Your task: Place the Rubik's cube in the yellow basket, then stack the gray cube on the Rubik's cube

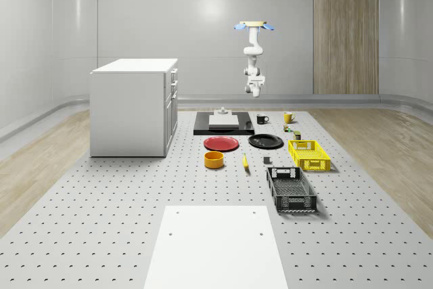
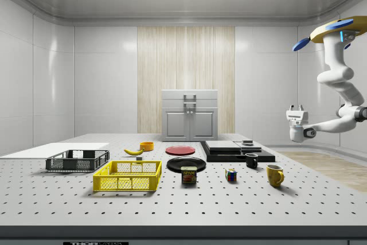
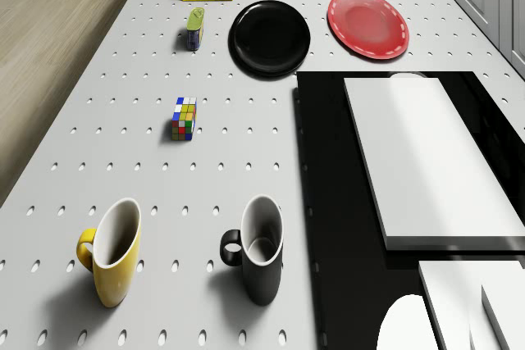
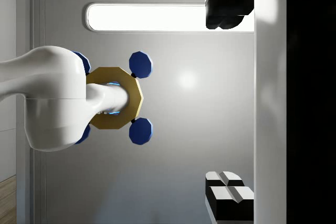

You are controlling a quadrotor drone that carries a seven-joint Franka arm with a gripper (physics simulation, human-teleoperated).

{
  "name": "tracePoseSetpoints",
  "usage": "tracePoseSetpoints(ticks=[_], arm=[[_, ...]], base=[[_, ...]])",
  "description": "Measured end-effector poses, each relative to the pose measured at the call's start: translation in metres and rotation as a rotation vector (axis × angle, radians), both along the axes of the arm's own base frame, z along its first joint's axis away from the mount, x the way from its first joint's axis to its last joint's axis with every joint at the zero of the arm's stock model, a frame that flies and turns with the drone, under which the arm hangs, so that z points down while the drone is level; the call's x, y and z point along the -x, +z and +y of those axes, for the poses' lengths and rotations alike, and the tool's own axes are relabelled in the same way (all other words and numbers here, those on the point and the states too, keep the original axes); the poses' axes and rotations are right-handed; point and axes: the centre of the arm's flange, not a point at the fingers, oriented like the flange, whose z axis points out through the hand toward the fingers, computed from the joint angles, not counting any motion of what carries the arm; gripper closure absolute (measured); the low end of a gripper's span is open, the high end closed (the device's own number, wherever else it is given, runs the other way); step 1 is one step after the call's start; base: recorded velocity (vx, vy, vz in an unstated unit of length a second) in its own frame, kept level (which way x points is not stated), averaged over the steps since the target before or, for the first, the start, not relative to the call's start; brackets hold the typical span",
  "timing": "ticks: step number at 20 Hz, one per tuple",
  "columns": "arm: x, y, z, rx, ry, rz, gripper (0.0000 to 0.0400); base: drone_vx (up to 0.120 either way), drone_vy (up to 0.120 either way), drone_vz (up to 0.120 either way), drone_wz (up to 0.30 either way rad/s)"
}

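Two task cubes are both sitting on the table, and neither is in the basket. The drone [image 1: 254, 26] is hovering high over the table's far end, beyond the black tray [image 1: 224, 126]. Its arm is hanging down, with the gripper [image 2: 295, 109] well above the surface. In the wrist view the fingers [image 4: 227, 3] are standing wide apart, holding nothing, and the camera is facing up toward the drone's underside.

Reading the whole-scene view as a clock face centred on the yellow basket [image 1: 309, 154], the Rubik's cube [image 1: 287, 128] is lying near it at about eleven o'clock. The small gray cube [image 1: 266, 161] is resting at about nine o'clock. A can [image 3: 195, 28] is standing between the Rubik's cube and the basket.

The first step, fetching the Rubik's cube, looks barely begun. The next move likely calls for turning the gripper downward and bringing it over the Rubik's cube. It would then lower with the fingers astride the cube, keeping clear of the can and the two mugs [image 3: 261, 247] nearby.
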Motion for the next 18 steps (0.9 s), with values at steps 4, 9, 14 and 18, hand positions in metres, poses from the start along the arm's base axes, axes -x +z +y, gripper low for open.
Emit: tracePoseSetpoints(ticks=[4, 9, 14, 18], arm=[[-0.0005, 0.0073, 0.0000, 0.000, 0.000, -0.003, 0.0000], [-0.0005, 0.0109, 0.0000, 0.000, 0.000, -0.007, 0.0000], [-0.0002, 0.0121, 0.0001, 0.000, 0.000, -0.011, 0.0000], [0.0000, 0.0124, 0.0001, 0.001, 0.000, -0.014, 0.0000]], base=[[0.000, 0.120, 0.000, 0.000], [0.072, 0.120, 0.000, 0.000], [0.120, 0.120, 0.000, 0.000], [0.120, 0.120, 0.000, 0.000]])
